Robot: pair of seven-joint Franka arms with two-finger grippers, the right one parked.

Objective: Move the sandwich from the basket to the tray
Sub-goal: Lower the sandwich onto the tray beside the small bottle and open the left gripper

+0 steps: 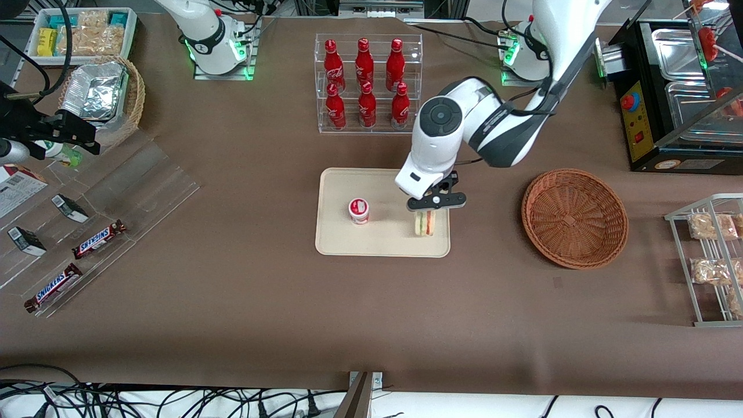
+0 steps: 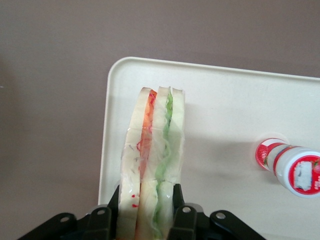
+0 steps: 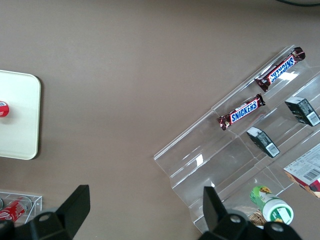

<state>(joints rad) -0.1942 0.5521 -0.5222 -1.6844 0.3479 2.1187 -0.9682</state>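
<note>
The sandwich [image 1: 425,223] [image 2: 152,160], a wrapped wedge of white bread with green and red filling, is held in the air above the beige tray [image 1: 383,244] [image 2: 225,110], near the tray's end toward the basket. My left gripper [image 1: 429,210] [image 2: 147,210] is right above it, shut on the sandwich with one black finger against each bread face. The reddish-brown wicker basket [image 1: 574,217] sits empty on the table beside the tray, toward the working arm's end.
A small white cup with a red lid [image 1: 359,210] [image 2: 290,167] stands on the tray. A clear rack of red bottles [image 1: 367,81] stands farther from the front camera. Clear shelves with Snickers bars [image 1: 98,239] lie toward the parked arm's end; a metal snack rack [image 1: 711,255] lies toward the working arm's.
</note>
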